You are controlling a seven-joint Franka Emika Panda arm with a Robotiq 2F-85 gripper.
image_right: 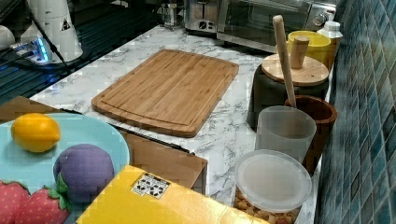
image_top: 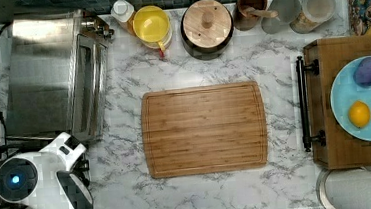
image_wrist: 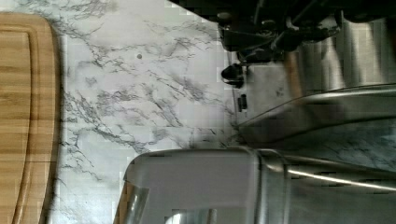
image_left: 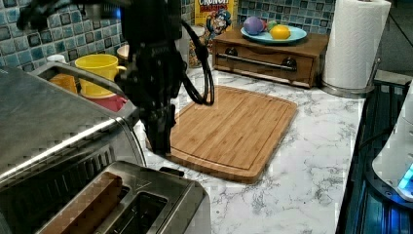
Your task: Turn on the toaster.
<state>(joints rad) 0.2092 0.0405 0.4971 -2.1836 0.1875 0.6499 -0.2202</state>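
The toaster (image_left: pixel 146 204) is a small brushed-steel box at the left view's lower left, with two long top slots and something brown in one slot. Its black lever (image_left: pixel 171 171) sticks out of the end that faces the cutting board. My black gripper (image_left: pixel 158 146) hangs point-down just above and a little behind that lever end, between the toaster and the board. In the right view the toaster (image_right: pixel 201 16) stands far off at the top. In the top view my white arm (image_top: pixel 54 185) covers it.
A large steel toaster oven (image_left: pixel 53 122) stands right beside the toaster. A bamboo cutting board (image_top: pixel 204 129) lies mid-counter. Along the tiled wall are a yellow cup (image_top: pixel 151 24), a lidded pot (image_top: pixel 207 26) and jars. A wooden drawer box with a fruit plate (image_top: pixel 361 100) and a paper roll (image_left: pixel 354 44) are opposite.
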